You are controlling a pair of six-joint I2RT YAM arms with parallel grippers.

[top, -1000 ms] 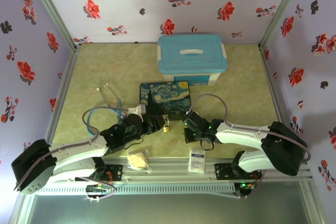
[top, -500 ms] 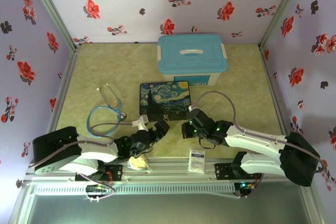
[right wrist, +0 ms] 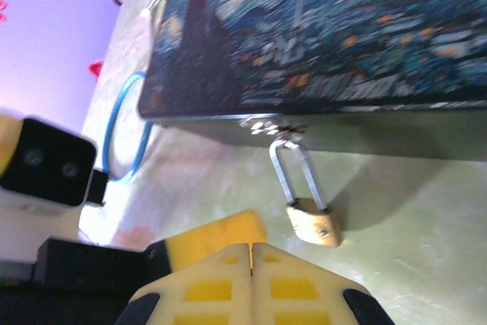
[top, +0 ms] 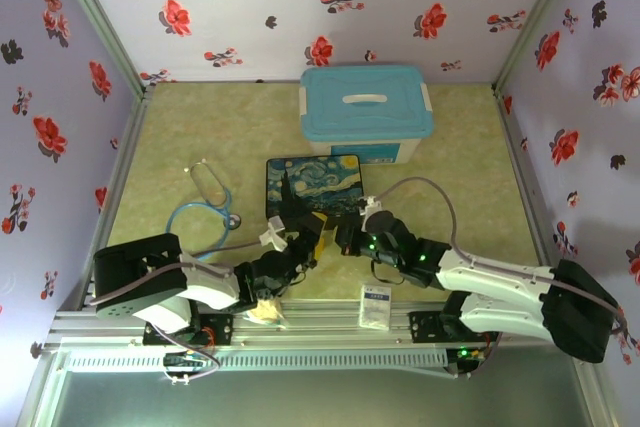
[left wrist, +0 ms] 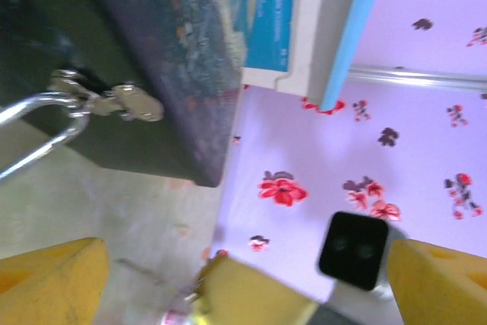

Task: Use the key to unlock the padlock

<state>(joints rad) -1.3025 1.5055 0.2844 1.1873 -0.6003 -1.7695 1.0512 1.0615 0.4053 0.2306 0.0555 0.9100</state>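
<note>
The brass padlock (right wrist: 313,223) lies on the table, its silver shackle (right wrist: 292,172) hooked through the hasp (right wrist: 268,125) of the painted box (right wrist: 327,28). My right gripper (right wrist: 251,247) is shut, its tips just left of and short of the padlock body. The key is not to be made out; in the left wrist view a greyish blur sits at the right gripper's tip (left wrist: 194,291). My left gripper (left wrist: 243,268) is open and points at the box front, with the shackle (left wrist: 34,123) to its upper left. Seen from above, both grippers (top: 308,235) (top: 343,239) meet at the box's front edge.
A blue-lidded white bin (top: 366,107) stands behind the painted box. A blue stethoscope (top: 200,212) lies to the left. A crumpled bag (top: 264,309) and a small white packet (top: 376,305) rest at the near edge. Floral walls close in three sides.
The left gripper drew back and then came up again to the box front, now open. The right gripper slid left toward the padlock.
</note>
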